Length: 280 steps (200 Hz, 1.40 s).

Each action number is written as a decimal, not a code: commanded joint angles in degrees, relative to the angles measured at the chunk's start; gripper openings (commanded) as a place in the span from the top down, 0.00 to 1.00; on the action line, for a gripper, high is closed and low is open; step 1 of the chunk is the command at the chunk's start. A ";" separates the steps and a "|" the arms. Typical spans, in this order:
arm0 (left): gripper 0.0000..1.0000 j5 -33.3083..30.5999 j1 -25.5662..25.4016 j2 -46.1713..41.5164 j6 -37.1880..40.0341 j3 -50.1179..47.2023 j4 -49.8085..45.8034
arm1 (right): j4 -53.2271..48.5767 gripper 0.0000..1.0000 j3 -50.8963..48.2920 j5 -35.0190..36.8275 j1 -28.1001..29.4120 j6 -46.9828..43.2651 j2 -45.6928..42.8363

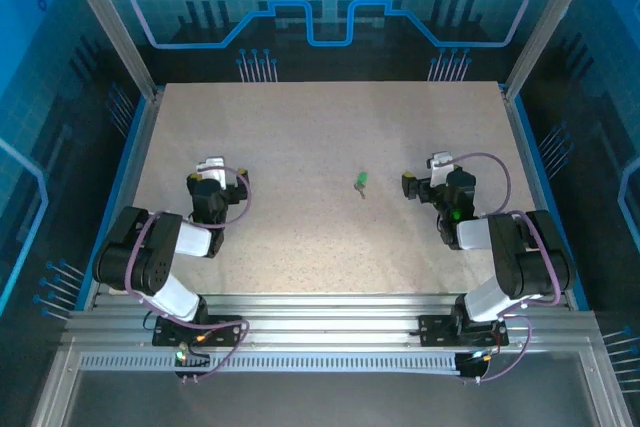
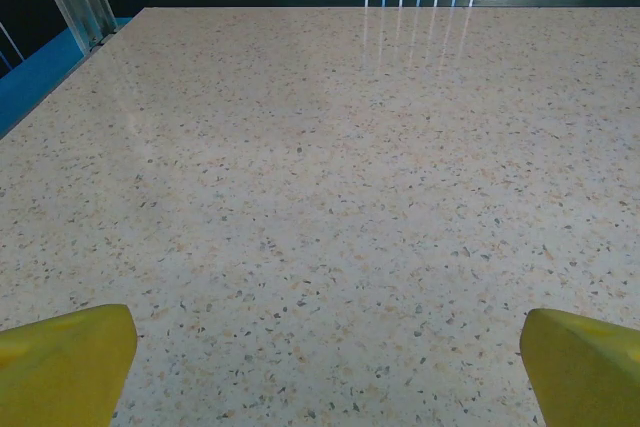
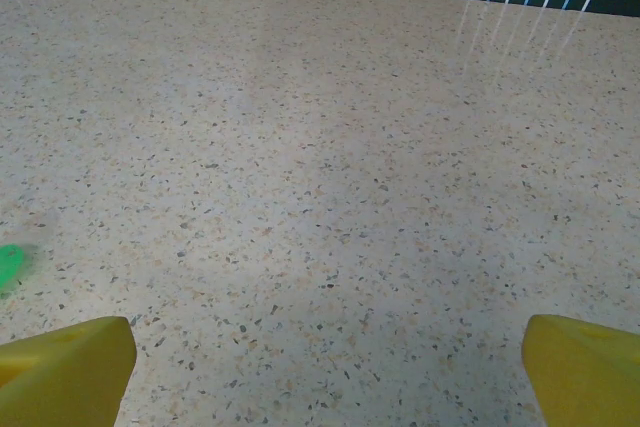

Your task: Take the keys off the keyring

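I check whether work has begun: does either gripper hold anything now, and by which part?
Nothing is held. The left gripper and right gripper are open and empty; the green-headed key lies on the table.

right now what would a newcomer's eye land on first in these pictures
The tiny bright-green-headed metal keys stand out most, a spot of colour near the middle of the speckled beige table. Next come the yellow left pincer and yellow right pincer, both wide open just above the tabletop and holding nothing. The keys lie nearer the right one.
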 commanded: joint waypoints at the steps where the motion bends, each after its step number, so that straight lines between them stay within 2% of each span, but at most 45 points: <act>1: 0.00 0.96 0.46 -0.96 -0.51 1.12 0.01 | 0.43 0.00 0.93 -0.33 -0.43 -0.82 -0.49; 134: 0.01 2.21 1.69 -1.28 -1.72 2.00 -2.20 | 0.16 0.00 1.11 -0.88 -0.95 -0.42 -0.52; 167: 0.01 2.84 1.70 -1.91 -1.51 2.15 -2.83 | -0.89 0.00 1.11 3.92 -0.69 1.13 -2.15; 184: 0.01 1.91 1.75 -5.52 -1.73 3.16 -7.47 | -7.68 0.00 2.47 6.50 -0.34 1.32 -7.20; 196: 0.01 0.46 1.69 -10.04 -2.23 5.73 -16.48 | -15.21 0.00 4.98 9.49 -0.34 2.49 -11.69; 209: 0.00 -1.55 1.70 -14.75 -3.32 8.87 -24.64 | -22.47 0.00 7.67 11.64 -1.03 9.07 -16.82; 227: 0.01 -0.96 2.04 -21.73 -9.85 10.58 -30.02 | -33.36 0.00 11.16 6.94 -4.74 26.33 -22.46; 232: 0.01 -0.44 2.49 -23.58 -13.70 11.20 -32.24 | -35.97 0.00 11.72 2.86 -6.79 30.59 -22.94; 241: 0.00 0.25 3.21 -26.55 -21.53 12.41 -37.00 | -34.37 0.00 11.70 -7.85 -10.45 34.09 -22.13; 249: 0.01 3.39 4.00 -28.61 -26.36 13.05 -39.95 | -30.22 0.20 11.68 -15.50 -12.15 35.42 -20.80; 252: 0.01 4.95 4.27 -29.21 -27.25 13.09 -40.50 | -29.83 0.23 11.93 -17.37 -12.35 35.81 -20.43; 264: 0.07 11.62 4.33 -31.41 -28.38 12.83 -41.13 | -29.62 0.31 12.74 -21.29 -11.80 36.06 -19.71; 270: 0.10 14.36 4.33 -32.22 -29.22 13.01 -42.35 | -31.07 0.36 13.37 -20.94 -10.79 35.71 -19.89; 280: 0.20 18.62 4.26 -33.17 -31.27 13.84 -45.86 | -35.48 0.39 14.95 -19.58 -8.70 34.43 -20.08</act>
